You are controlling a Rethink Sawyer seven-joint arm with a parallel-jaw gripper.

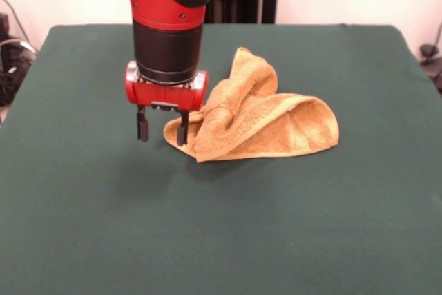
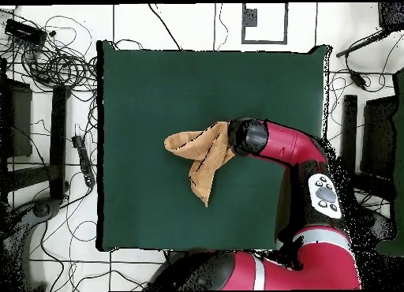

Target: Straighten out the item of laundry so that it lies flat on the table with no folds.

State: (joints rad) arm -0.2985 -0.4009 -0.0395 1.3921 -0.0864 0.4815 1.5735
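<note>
While overhead the arm hides it, the pincer (image 1: 162, 128) hangs apart beside the crumpled towel (image 1: 259, 112)

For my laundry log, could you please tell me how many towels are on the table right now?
1. The towel lies crumpled near the middle of the table, just beside the open gripper. No other shows, though its folds could hide something small.
</note>
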